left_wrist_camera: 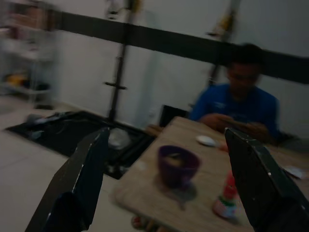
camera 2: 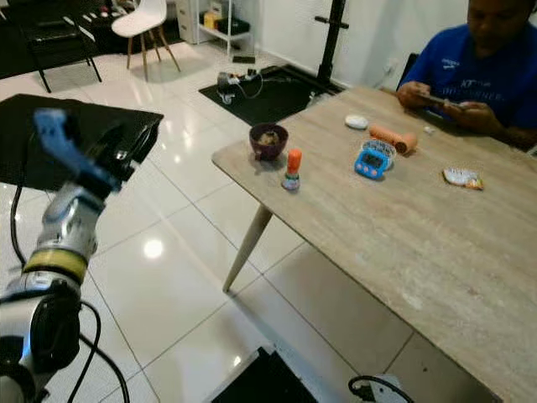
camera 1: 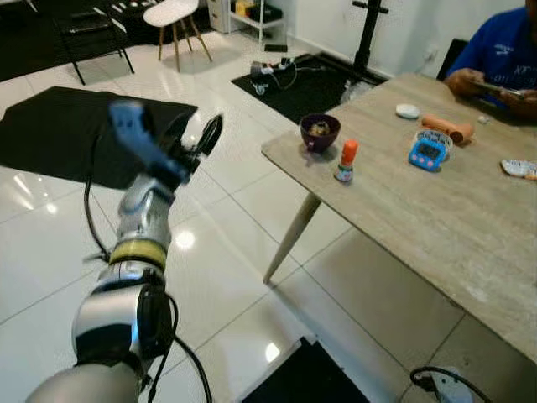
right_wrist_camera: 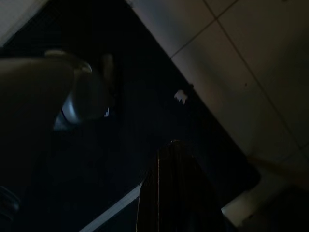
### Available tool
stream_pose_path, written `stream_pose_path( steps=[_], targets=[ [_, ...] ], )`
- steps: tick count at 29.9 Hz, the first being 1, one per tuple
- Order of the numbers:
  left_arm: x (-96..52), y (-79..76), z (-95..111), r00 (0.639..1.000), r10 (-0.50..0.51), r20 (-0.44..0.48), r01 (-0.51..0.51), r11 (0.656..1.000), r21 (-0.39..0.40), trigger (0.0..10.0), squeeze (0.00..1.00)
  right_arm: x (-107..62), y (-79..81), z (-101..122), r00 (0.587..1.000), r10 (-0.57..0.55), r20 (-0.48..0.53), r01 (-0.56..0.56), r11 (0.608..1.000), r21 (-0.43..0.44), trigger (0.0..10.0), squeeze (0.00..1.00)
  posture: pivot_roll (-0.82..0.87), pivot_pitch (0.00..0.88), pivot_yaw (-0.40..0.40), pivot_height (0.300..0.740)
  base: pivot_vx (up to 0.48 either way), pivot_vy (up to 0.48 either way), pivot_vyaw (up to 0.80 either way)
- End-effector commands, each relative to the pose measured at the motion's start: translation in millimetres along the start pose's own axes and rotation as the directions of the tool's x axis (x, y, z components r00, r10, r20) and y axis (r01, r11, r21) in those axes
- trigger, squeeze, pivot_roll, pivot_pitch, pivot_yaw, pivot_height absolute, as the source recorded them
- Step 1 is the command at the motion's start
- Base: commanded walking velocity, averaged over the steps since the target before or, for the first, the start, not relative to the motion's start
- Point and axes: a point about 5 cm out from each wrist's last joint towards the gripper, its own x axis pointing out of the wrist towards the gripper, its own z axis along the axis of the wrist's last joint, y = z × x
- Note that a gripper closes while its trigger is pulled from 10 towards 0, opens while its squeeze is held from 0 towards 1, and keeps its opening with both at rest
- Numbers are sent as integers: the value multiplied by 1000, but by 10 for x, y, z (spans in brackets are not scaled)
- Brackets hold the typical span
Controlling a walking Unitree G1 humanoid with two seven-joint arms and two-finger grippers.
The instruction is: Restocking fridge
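Observation:
My left gripper (camera 1: 200,134) is raised over the white tiled floor, left of a wooden table (camera 1: 419,227), and it is open. Its two black fingers (left_wrist_camera: 82,179) stand wide apart in the left wrist view, pointing at the table's near corner. There a purple bowl (camera 1: 320,130) holds some food, with a small orange-capped bottle (camera 1: 346,161) beside it. My right arm hangs idle; its wrist view is dark, with a black finger (right_wrist_camera: 176,193) over a dark mat and pale tiles.
A blue timer (camera 1: 429,153), a tan cylinder (camera 1: 447,127), a white disc (camera 1: 408,111) and a wrapped packet (camera 1: 518,169) lie further along the table. A person in a blue shirt (camera 1: 495,50) sits at its far side. A black floor mat (camera 1: 50,134), a white chair (camera 1: 174,17) and cables (camera 1: 273,71) lie beyond.

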Motion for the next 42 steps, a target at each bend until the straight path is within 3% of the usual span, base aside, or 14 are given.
stream_pose_path(
  steps=[1, 2, 8, 16, 32, 42],
  targets=[
    [23, -55, -51, 999, -35, -27, 35, 999, -8, 10000, 396, -12, -38, -40, 1000, -8, -13, 7, 1000, -20, 10000, 0, -15, 124, 4, 740, 0, 0, 0],
    [77, -89, -1, 997, -76, -26, 76, 997, 3, 10000, 0, -16, -54, -42, 1000, -10, -11, 10, 1000, -23, 10000, 0, -16, 157, 7, 740, 0, 0, 0],
    [312, -243, 91, 981, -182, -71, 186, 981, 58, 10000, 0, -48, -152, -86, 1000, -28, 2, 28, 999, -15, 10000, 0, -25, 232, 17, 740, 0, 0, 0],
    [406, -359, 60, 975, -206, -78, 212, 974, 81, 10000, 0, -73, -163, -217, 999, -32, -14, 33, 998, 45, 10000, 0, -36, 246, 31, 740, 0, 0, -492],
    [644, -558, 211, 983, -186, 4, 182, 969, 169, 10000, 0, -56, -89, -143, 999, -3, 41, 1, 999, 36, 10000, 0, -47, 278, 30, 740, 0, 0, -788],
    [685, -489, 287, 997, -74, -8, 73, 950, 304, 10000, 0, -64, -34, -207, 999, 11, 53, -12, 1000, 28, 10000, 0, -62, 300, 39, 740, 0, 0, -201]
  ],
)
